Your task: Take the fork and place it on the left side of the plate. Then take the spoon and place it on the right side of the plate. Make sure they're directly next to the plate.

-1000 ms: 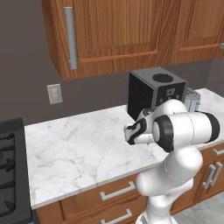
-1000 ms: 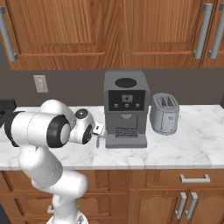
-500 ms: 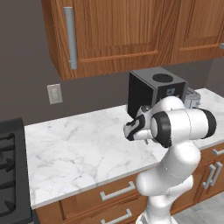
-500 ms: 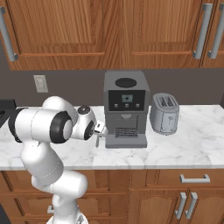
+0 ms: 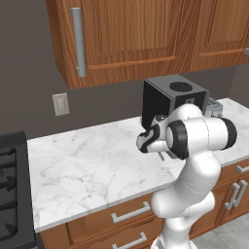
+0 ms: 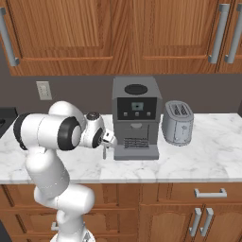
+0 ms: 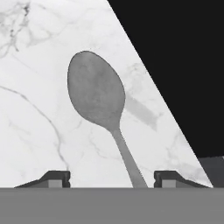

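The spoon (image 7: 96,94) is thin and grey. It lies on the white marble counter (image 7: 35,131) with its bowl pointing away from my hand. Its handle runs back between my fingertips (image 7: 57,177), with a gap on each side. My gripper (image 7: 113,177) is open around the handle. From the base cameras, the gripper (image 5: 160,154) (image 6: 105,150) points down at the counter just left of the coffee machine (image 6: 135,118). The fork and the plate are out of view.
The black side of the coffee machine (image 7: 175,65) rises close beside the spoon. A silver toaster (image 6: 177,122) stands to the right of the machine. A stove (image 5: 12,189) borders the counter's left end. Wooden cabinets (image 5: 126,34) hang overhead.
The hand has edged slightly towards the coffee machine and settled low over the counter. Nothing else has moved.
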